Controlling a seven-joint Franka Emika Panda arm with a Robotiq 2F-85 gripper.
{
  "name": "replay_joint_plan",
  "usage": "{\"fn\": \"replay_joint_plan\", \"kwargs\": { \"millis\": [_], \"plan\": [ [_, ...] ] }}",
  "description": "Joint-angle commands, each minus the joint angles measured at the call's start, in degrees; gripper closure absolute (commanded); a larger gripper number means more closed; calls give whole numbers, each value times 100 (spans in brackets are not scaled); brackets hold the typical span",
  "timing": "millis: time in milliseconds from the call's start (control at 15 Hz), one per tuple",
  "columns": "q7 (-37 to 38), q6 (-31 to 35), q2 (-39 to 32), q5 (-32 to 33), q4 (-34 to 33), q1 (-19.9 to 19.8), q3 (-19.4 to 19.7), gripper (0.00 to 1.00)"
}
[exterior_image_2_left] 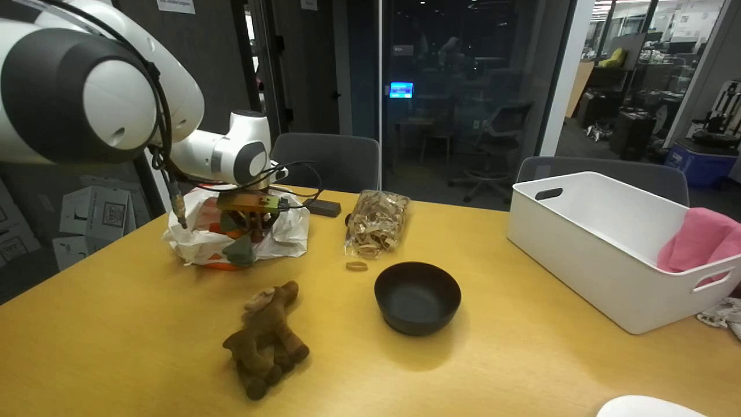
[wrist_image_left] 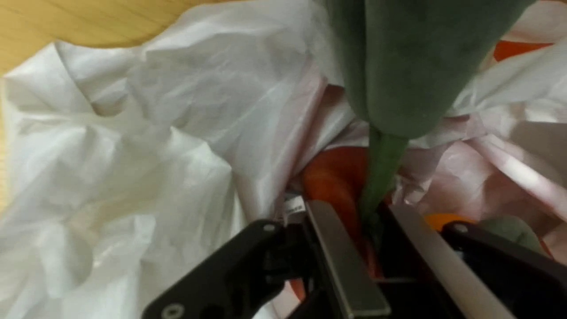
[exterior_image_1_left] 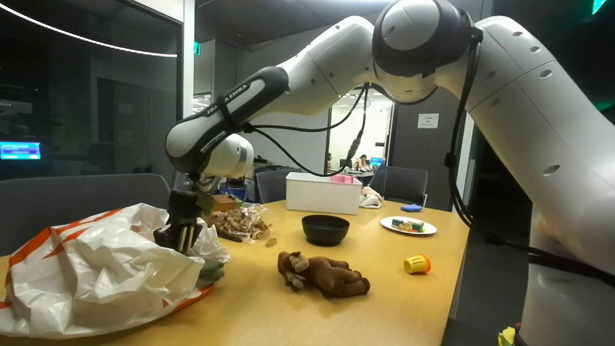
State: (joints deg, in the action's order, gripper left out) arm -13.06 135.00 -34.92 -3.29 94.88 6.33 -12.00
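Observation:
My gripper [wrist_image_left: 358,207] reaches down into a crumpled white plastic bag [wrist_image_left: 133,168] with orange markings. Its fingers are part-way apart. Between and just past them are a thin green stem [wrist_image_left: 383,164] and an orange soft object [wrist_image_left: 332,177]. I cannot tell if the fingers press on either. A large grey-green soft leaf-like piece [wrist_image_left: 407,75] joins the stem. It hangs out over the bag's edge in both exterior views [exterior_image_1_left: 211,270] [exterior_image_2_left: 239,251]. The bag [exterior_image_1_left: 96,269] partly hides the gripper [exterior_image_1_left: 186,238] in an exterior view. Other orange and green pieces lie deeper, partly hidden.
A brown plush animal [exterior_image_1_left: 326,276] lies on the table near a black bowl [exterior_image_1_left: 325,229]. A clear bag of tan pieces [exterior_image_2_left: 377,223] is beyond the gripper. A white bin [exterior_image_2_left: 579,249], a plate [exterior_image_1_left: 387,223] with small blocks and a yellow cup [exterior_image_1_left: 417,264] stand farther off.

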Motion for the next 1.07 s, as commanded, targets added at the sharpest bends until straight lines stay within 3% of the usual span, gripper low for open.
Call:
{"fn": "replay_joint_plan", "kwargs": {
  "millis": [0, 267, 733, 1000],
  "plan": [
    [653, -504, 383, 137, 217, 19, 438, 93],
    [1257, -1202, 749, 136, 401, -61, 806, 95],
    [1180, -2076, 1674, -883, 456, -370, 597, 95],
    [1542, -2905, 2577, -1156, 958, -417, 784, 96]
  ]
}}
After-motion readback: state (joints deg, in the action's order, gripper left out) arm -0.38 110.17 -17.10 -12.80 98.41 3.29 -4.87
